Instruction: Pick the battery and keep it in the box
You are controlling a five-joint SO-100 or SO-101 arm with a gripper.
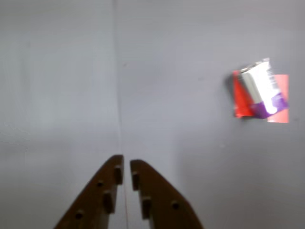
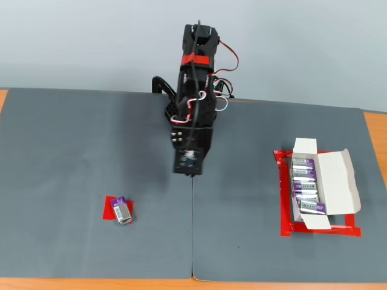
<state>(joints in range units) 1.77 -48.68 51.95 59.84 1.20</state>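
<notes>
A battery (image 2: 122, 211) with a purple end and silver body lies on a flat red tape patch (image 2: 110, 209) at the lower left of the grey mat in the fixed view. In the wrist view the battery (image 1: 261, 89) sits at the right on the red patch (image 1: 282, 100). My gripper (image 1: 125, 160) is shut and empty, its brown fingers (image 1: 108, 186) almost touching. In the fixed view the gripper (image 2: 191, 173) hangs over the mat's middle seam, well right of the battery. The white box (image 2: 336, 181) stands open at the right with several batteries (image 2: 305, 186) in a row inside.
A red tape frame (image 2: 282, 199) surrounds the box. Two grey mats (image 2: 72, 151) meet at a seam (image 2: 193, 241) under the arm. The wooden table edge (image 2: 375, 127) shows at the far right. The arm's base and wires (image 2: 199, 90) stand at the back centre.
</notes>
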